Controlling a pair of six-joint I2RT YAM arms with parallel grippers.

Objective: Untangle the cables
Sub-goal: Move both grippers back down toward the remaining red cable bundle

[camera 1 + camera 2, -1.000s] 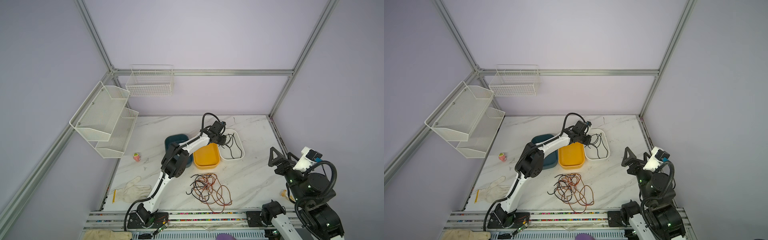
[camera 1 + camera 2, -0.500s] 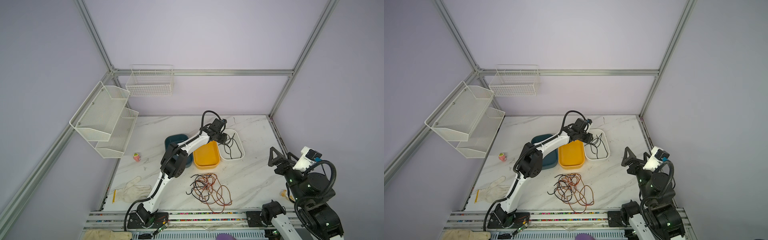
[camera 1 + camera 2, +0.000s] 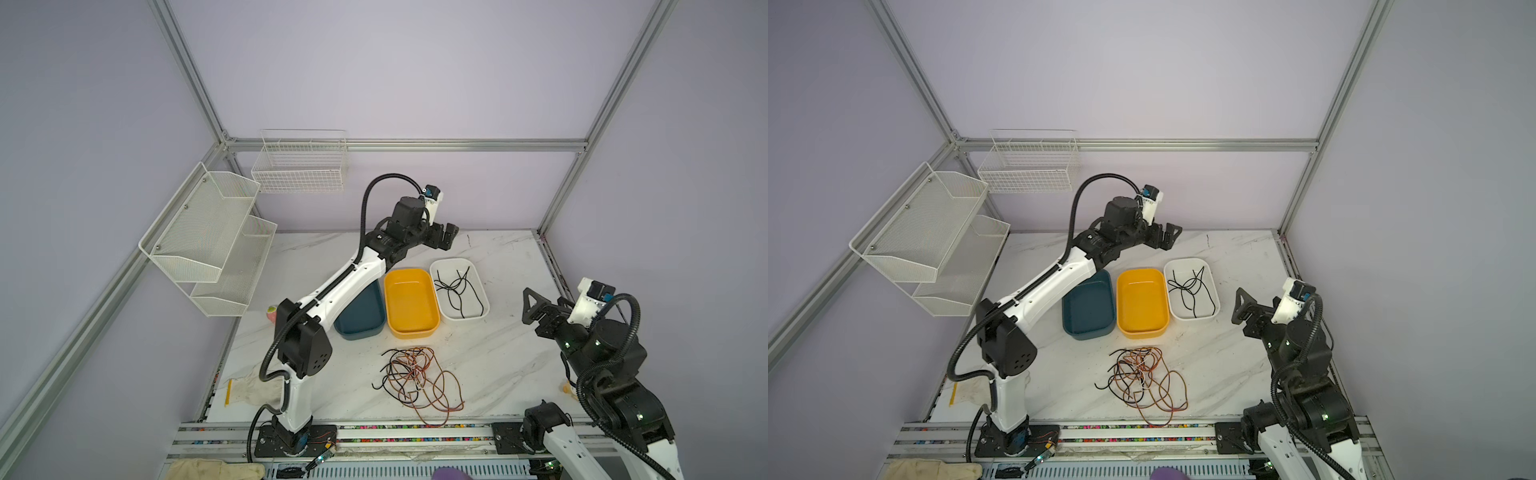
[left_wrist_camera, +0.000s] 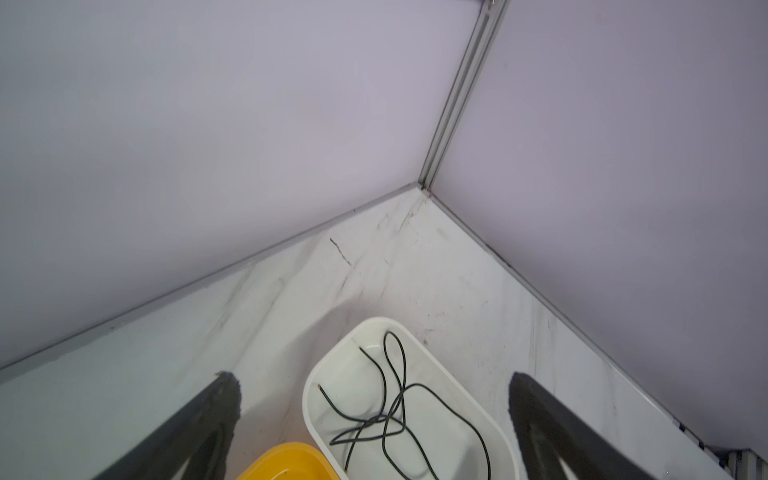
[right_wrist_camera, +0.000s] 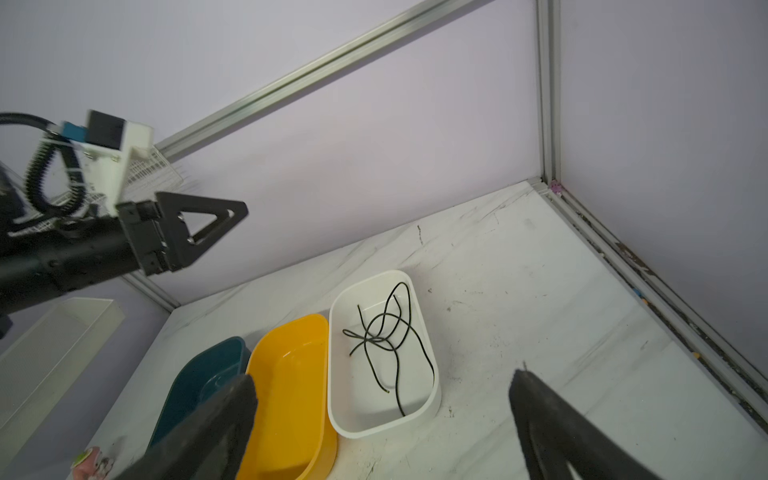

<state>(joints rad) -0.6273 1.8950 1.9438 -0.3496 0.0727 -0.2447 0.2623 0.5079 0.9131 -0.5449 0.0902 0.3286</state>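
While the left gripper (image 3: 445, 241) hung open above the white tray (image 3: 465, 322) (black cable (image 3: 456, 291) inside), the right gripper (image 3: 542, 303) gaped empty.

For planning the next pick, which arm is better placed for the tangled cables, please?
Probably right: nothing stands between the right gripper and the tangled cables; the left gripper hangs beyond the white tray.
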